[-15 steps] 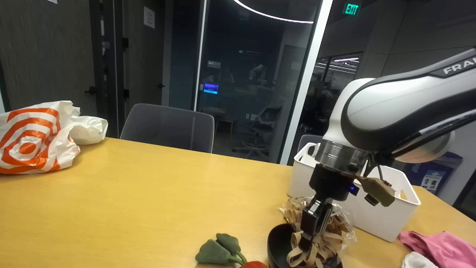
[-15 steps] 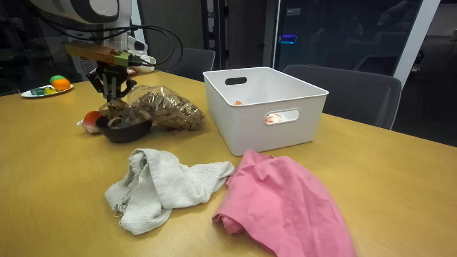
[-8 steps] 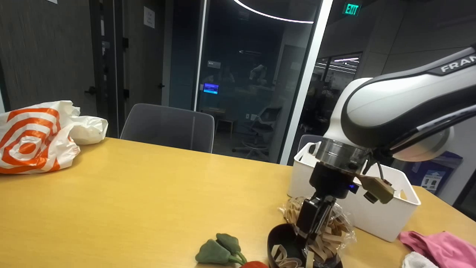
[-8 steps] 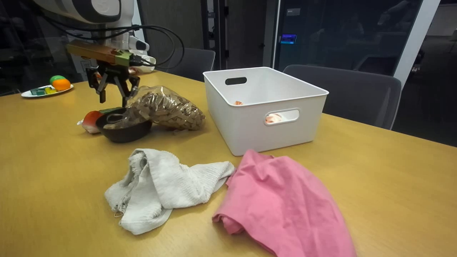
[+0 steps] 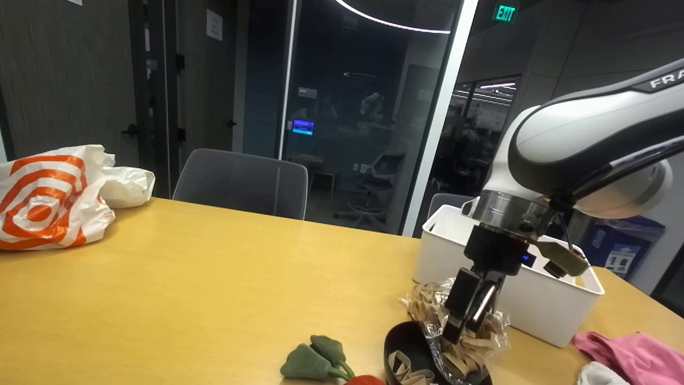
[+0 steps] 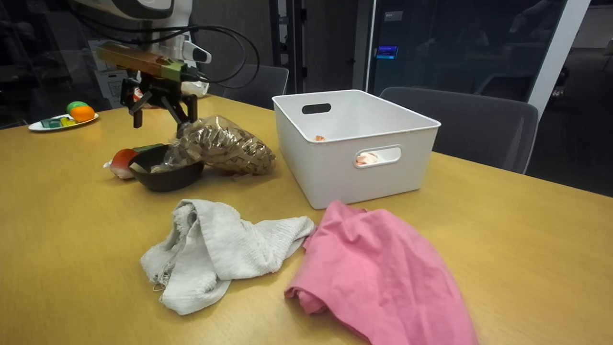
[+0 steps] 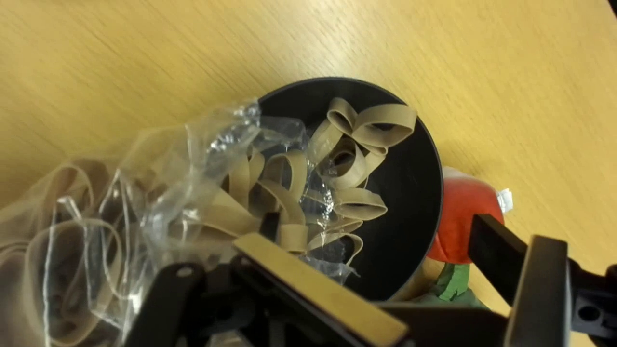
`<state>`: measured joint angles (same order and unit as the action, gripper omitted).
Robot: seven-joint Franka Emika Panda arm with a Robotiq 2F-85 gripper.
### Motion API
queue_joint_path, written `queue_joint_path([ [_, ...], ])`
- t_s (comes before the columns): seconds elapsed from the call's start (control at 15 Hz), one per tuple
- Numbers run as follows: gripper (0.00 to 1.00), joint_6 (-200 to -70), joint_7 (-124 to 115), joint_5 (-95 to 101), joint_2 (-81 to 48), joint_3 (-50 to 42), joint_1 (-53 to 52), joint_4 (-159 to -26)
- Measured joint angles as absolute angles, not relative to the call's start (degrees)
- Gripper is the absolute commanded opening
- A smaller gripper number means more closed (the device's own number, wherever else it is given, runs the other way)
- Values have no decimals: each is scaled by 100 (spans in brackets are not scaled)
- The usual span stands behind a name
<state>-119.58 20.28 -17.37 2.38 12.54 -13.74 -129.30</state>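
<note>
Wrist view shows the gripper [image 7: 376, 229] spread and empty, bands [image 7: 359, 168] in the bowl [image 7: 409, 193], bag [image 7: 193, 161] at left; release appears done, and the next move likely calls for lifting clear.

bag [image 6: 230, 146] is glossy plastic | bowl [image 7: 409, 197] looks smooth, matt | tabletop [image 7: 144, 53] shows satiny wood grain | bin [image 6: 335, 172] looks smooth plastic | white towel [image 6: 234, 244] is rough cloth
</note>
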Motion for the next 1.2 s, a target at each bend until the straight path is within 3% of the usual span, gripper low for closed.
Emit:
queue_joint_path([
  [0.6, 100, -11563, 1993, -1596, 147, 1281, -1374, -12973],
  [1.2, 100, -13191, 379, 376, -29, 1354, -1384, -13347],
])
